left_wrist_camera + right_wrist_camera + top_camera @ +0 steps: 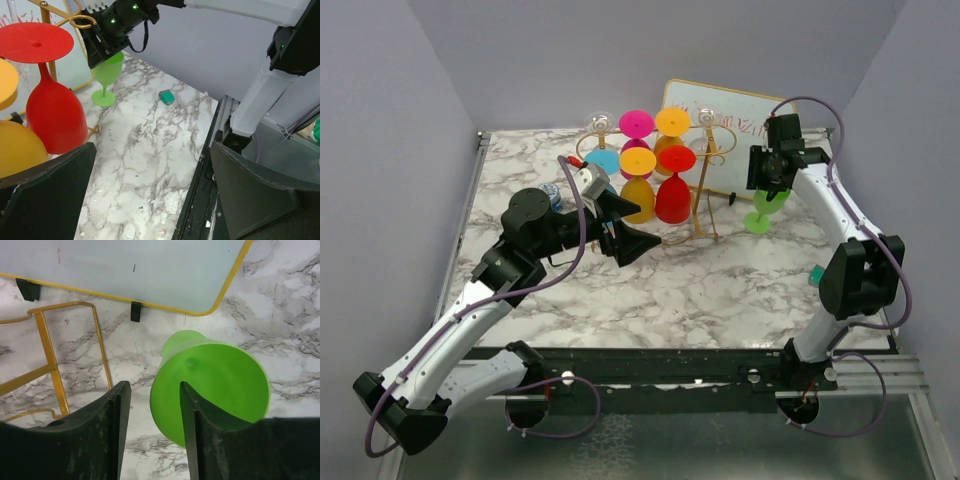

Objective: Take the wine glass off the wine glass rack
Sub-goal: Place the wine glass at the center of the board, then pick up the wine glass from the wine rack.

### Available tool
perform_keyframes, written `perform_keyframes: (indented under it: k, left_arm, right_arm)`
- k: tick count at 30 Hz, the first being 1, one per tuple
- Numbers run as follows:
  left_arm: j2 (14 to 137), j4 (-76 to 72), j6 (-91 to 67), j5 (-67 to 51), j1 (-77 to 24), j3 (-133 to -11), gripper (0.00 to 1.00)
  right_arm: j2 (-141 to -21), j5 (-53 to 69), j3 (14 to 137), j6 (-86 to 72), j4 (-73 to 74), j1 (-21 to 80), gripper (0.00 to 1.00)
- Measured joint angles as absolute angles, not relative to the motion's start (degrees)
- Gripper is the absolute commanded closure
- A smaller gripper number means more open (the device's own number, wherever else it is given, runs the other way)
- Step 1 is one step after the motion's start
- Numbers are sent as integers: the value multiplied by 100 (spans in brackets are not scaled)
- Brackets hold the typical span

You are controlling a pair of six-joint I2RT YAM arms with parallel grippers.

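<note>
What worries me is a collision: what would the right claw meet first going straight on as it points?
Probably the green wine glass: the right claw points down at it, one finger overlapping its bowl. How near is unclear.

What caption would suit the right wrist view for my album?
The right gripper, open, over a green wine glass on the marble table, beside the gold rack and whiteboard.

A lime-green wine glass (220, 385) shows at the black right claw (154, 385), with the gold wine glass rack (48, 355) and a gold-edged whiteboard (125, 270) beyond it. A red glass (52, 115) and an orange glass (17, 150) hang left of the black left claw (152, 147). Ahead of it a teal block (167, 96) lies on the white, grey-veined marble worktop (150, 115).
</note>
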State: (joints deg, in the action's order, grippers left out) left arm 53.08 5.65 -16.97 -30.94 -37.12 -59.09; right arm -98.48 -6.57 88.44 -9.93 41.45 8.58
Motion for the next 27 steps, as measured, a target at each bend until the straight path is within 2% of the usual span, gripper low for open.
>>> perform_keyframes:
  k: [8,17,27]
  left_arm:
    - [5312,565,-1699,-2902,-3712,-5911,1]
    - [5395,567,-1761,-2738,-3712,-5918,1]
    - [5553,429,-1903,-2279,-3712,-5929,1]
  right_arm:
    - [-9292,-685,8820,-1199,4108,858,46]
    - [-8230,-648,8208,-1599,3841,858,45]
    - [-7019,283,7146,-2403,3577,858,44]
